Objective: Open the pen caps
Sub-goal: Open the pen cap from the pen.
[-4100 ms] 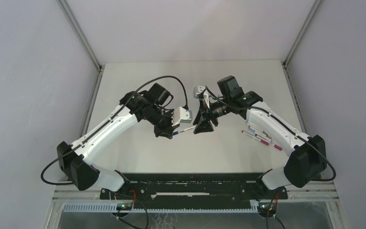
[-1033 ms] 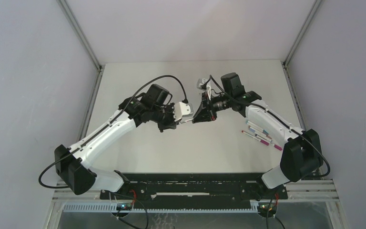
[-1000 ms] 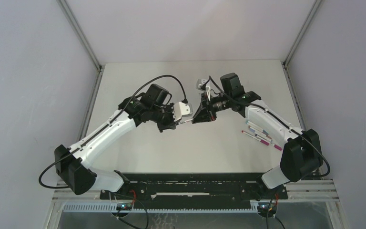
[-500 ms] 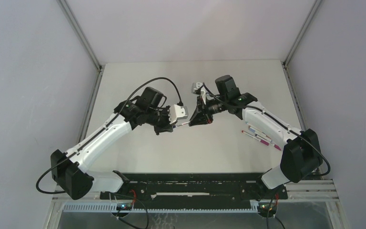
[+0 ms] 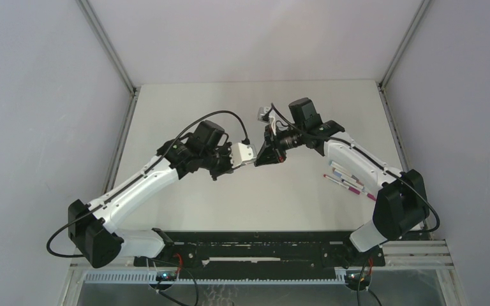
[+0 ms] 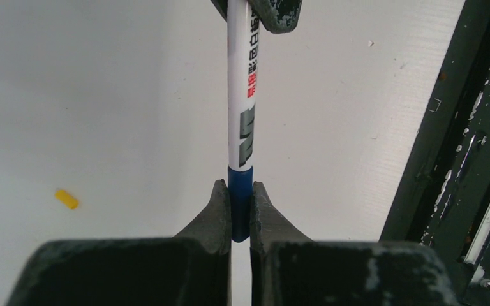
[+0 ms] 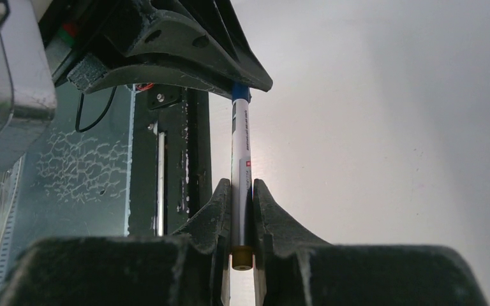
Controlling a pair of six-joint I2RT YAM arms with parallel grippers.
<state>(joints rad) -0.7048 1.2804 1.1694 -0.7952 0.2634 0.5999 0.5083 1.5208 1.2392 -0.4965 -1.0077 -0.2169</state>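
1. Left tool [image 6: 240, 186] pinches the blue cap [image 6: 240, 207] of a pen [image 6: 241, 95]
2. Right tool [image 7: 240, 185] clamps its white barrel, opposite
3. Yellow cap [image 6: 66, 199] lies on the desk [image 6: 115, 115], left of the left tool; other pens [image 5: 348, 182] lie right of the right tool

The pen [image 6: 240, 95] and cap [image 6: 240, 173] look smooth glossy plastic; the left tool [image 6: 240, 191] scuffed, matt, perhaps plastic.

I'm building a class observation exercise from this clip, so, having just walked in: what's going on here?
The two arms hold one pen between them above the table. The left jaws are shut on its blue cap, the right jaws on the white barrel. The cap is not yet off. More pens lie on the table beside the right arm.
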